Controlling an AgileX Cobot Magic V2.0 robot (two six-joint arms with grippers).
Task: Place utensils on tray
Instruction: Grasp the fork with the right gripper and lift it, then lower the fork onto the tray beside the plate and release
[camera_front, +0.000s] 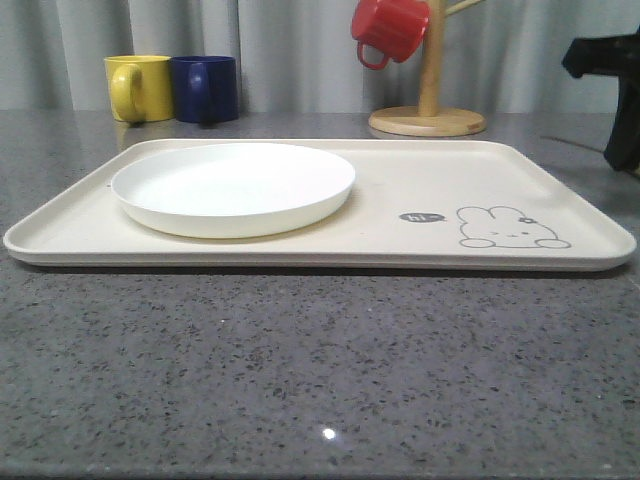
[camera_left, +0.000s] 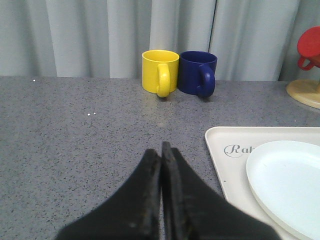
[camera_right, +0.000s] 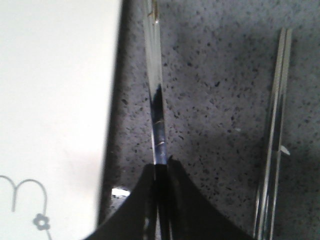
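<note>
Right claw (camera_right: 161, 172) clamps a slim silver metal utensil handle (camera_right: 156, 100) over grey speckled worktop (camera_right: 215, 100) between cream plastic tray (camera_right: 55, 100) and silver chopsticks (camera_right: 275, 125); left claw (camera_left: 161, 155) closed, empty.

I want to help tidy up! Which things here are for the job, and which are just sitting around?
For the job: tray; shiny utensil handle pinched in the right gripper; chopsticks on the counter.

Just sitting around: white plate, yellow mug, blue mug, red mug, wooden mug stand.
</note>
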